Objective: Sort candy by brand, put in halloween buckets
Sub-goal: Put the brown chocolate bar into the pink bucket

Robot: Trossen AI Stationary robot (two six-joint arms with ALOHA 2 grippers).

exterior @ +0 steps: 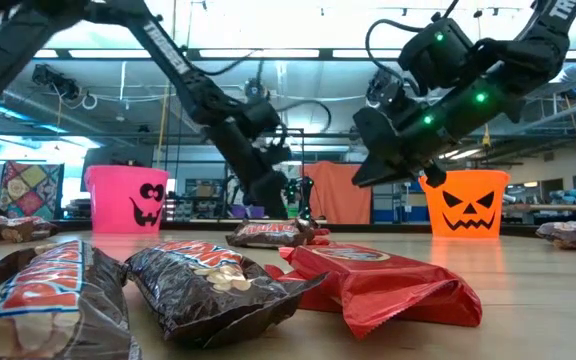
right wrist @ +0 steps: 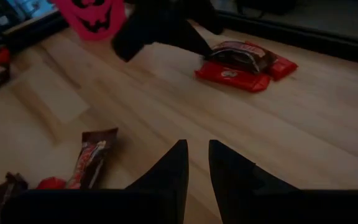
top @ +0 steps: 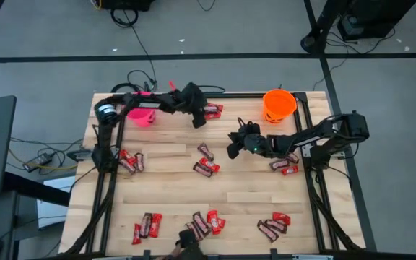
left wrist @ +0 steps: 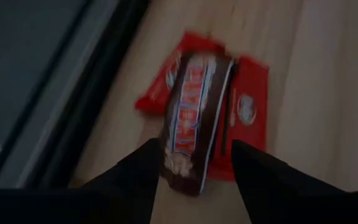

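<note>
My left gripper (top: 198,120) reaches to the table's far edge between the pink bucket (top: 141,115) and the orange bucket (top: 279,103). It is open. In its wrist view its fingers (left wrist: 148,165) stand on either side of the near end of a dark brown candy bar (left wrist: 194,112), which lies on top of red bars (left wrist: 247,118). Whether they touch the bar I cannot tell. My right gripper (top: 235,142) hovers near the table's middle, left of the orange bucket, with a narrow gap between its fingers (right wrist: 197,149) and nothing in it.
Small heaps of red and brown candy lie at the left (top: 130,160), middle (top: 206,166), right (top: 284,165) and along the near edge (top: 206,222). A brown bar (right wrist: 89,158) lies near my right gripper. Black frame rails (top: 316,180) border the table.
</note>
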